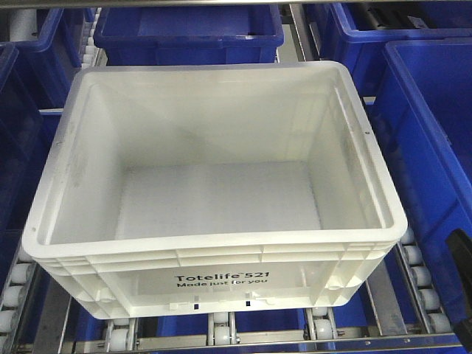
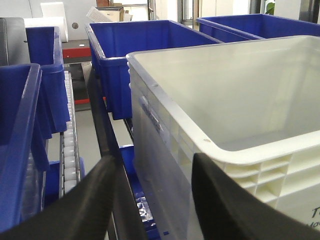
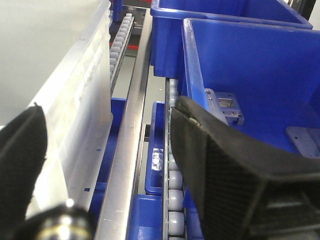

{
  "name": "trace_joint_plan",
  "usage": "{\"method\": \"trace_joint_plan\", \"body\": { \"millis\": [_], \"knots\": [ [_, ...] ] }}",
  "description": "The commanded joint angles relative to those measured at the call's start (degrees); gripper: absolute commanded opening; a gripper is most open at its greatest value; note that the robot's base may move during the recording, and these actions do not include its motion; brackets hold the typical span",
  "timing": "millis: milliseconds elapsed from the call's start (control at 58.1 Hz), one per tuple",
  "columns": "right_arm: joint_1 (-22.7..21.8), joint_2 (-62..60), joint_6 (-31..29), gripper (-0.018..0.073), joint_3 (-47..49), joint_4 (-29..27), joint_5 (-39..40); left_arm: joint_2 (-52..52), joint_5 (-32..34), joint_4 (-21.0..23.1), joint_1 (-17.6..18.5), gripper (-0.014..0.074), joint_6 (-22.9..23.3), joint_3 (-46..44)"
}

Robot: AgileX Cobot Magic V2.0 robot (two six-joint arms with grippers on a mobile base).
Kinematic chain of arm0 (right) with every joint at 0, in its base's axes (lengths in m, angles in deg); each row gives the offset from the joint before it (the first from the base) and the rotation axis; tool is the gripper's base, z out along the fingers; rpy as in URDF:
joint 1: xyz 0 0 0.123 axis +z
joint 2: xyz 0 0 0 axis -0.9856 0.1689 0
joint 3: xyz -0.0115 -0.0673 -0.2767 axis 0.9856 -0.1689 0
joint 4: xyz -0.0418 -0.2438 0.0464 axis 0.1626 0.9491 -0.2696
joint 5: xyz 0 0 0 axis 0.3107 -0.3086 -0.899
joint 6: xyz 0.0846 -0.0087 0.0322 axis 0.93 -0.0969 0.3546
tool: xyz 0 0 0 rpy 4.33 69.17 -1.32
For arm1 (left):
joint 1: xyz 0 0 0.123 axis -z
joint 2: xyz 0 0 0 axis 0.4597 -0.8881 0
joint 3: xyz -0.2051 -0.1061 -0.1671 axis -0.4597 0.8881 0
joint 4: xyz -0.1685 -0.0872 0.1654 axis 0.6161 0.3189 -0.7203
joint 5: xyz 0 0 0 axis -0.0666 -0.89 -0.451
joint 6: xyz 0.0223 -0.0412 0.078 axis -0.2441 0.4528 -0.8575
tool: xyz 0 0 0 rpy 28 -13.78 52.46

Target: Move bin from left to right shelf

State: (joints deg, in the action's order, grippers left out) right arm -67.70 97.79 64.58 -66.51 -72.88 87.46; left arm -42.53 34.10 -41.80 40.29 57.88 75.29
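The empty bin (image 1: 214, 184) is sitting on the rollers (image 1: 221, 335), between the two grippers. The left gripper (image 2: 150, 200) and right gripper (image 3: 107, 165) are both hanging spread apart beside its walls, apparently not touching; each should be closing squarely under the rim before lifting.

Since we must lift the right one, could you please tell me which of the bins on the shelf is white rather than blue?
The bin in the middle, printed "Totelife 521", is the only white, translucent one; the blue bins around it are opaque.
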Motion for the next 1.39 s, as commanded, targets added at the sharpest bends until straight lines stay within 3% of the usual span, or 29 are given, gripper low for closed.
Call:
{"method": "trace_joint_plan", "body": {
  "millis": [0, 138, 241, 396, 447, 1376],
  "knots": [
    [-0.03, 0.89, -0.26, 0.0477, 1.65, 0.32, 4.73, 0.35, 4.81, 0.14, 0.26, 0.0349, 0.11, -1.37],
    [-0.03, 0.89, -0.26, 0.0477, 1.65, 0.32, 4.67, 0.35, 4.75, 0.14, 0.26, 0.0337, 0.11, -1.37],
    [-0.03, 0.89, -0.26, 0.0412, 1.65, 0.32, 4.93, 0.35, 4.71, 0.14, 0.26, 0.0252, 0.11, -1.37],
    [-0.03, 0.89, -0.43, 0.0083, 1.65, 0.37, 4.05, 0.35, 4.66, 0.14, 0.26, 0.0004, 0.11, -1.37],
    [-0.03, 0.89, -0.87, -0.0015, 1.65, 0.3, 3.83, 0.35, 4.72, 0.09, 0.26, -0.0009, 0.05, -1.37],
    [-0.03, 0.89, -1.09, -0.0008, 1.65, 0.32, 3.76, 0.49, 3.85, 0.47, 0.26, -0.0008, 0.79, -1.37]
  ]
}}
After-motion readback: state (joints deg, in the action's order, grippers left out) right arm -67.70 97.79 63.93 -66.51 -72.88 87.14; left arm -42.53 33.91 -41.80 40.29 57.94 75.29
